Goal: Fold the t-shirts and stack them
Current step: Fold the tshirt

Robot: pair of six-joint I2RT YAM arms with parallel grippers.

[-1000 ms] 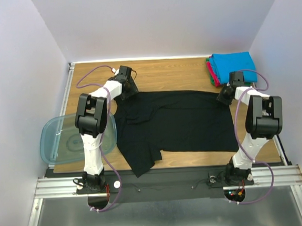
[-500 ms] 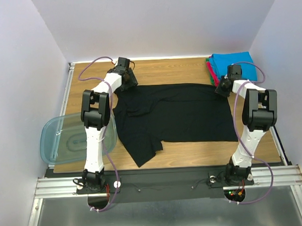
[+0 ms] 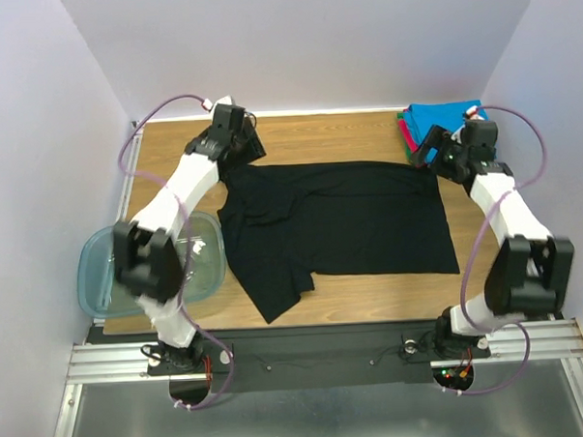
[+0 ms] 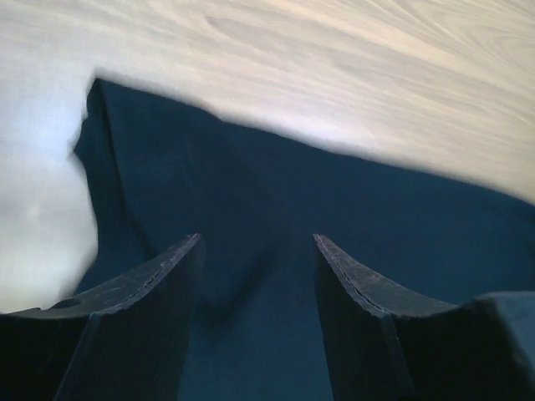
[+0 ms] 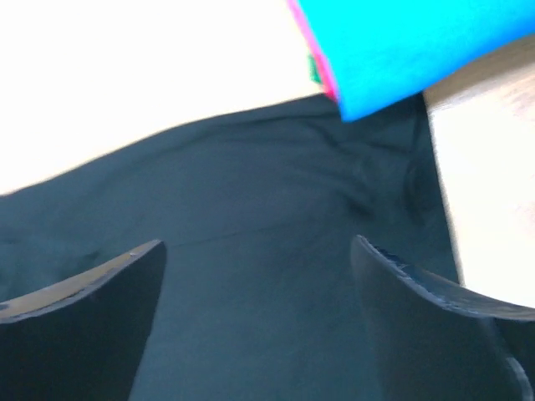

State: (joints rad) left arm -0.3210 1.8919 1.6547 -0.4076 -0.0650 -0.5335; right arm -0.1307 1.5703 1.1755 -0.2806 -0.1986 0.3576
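Top external: black t-shirt [image 3: 340, 221] lying left-right, far corners under left pincer [image 4: 257, 241] and right pincer [image 5: 255, 242], both agape.

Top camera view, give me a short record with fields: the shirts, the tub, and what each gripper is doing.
black shirt: spread out on the table, wrinkled toward its left end
folded stack: far right corner, blue on top, red-pink and green edges beneath
tub: at the table's left edge, left arm passing over it
left gripper: open, over the black shirt's far left corner, nothing held
right gripper: open, over the black shirt's far right corner, beside the folded stack
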